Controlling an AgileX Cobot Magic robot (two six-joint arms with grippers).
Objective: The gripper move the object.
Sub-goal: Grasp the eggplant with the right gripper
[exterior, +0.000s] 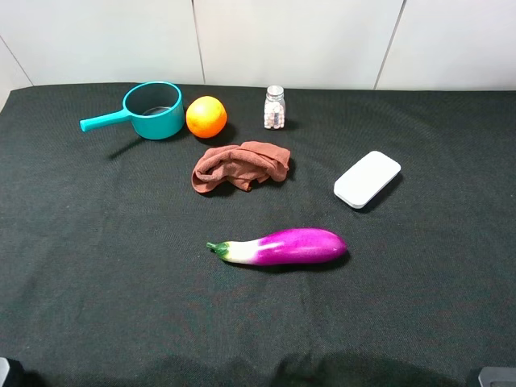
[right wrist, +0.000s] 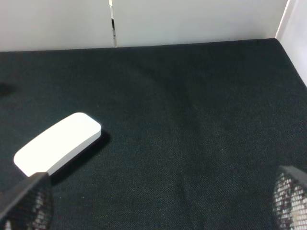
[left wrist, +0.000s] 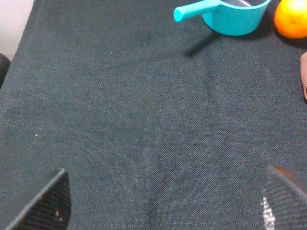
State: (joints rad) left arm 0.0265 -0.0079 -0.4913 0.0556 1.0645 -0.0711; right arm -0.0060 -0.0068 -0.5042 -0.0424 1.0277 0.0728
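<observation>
A purple eggplant (exterior: 284,247) lies near the middle of the black cloth table. Behind it lie a crumpled brown cloth (exterior: 241,167) and a white flat case (exterior: 368,179). At the back stand a teal saucepan (exterior: 151,110), an orange (exterior: 206,117) and a small pill bottle (exterior: 275,107). My left gripper (left wrist: 163,206) is open and empty over bare cloth, with the saucepan (left wrist: 230,14) and orange (left wrist: 291,18) far ahead of it. My right gripper (right wrist: 153,201) is open and empty, with the white case (right wrist: 57,143) ahead near one fingertip (right wrist: 24,201).
The table (exterior: 97,242) is covered in black fabric and backed by a white wall (exterior: 290,40). Both arms are raised at the near corners, with only small parts showing in the high view (exterior: 8,372) (exterior: 493,377).
</observation>
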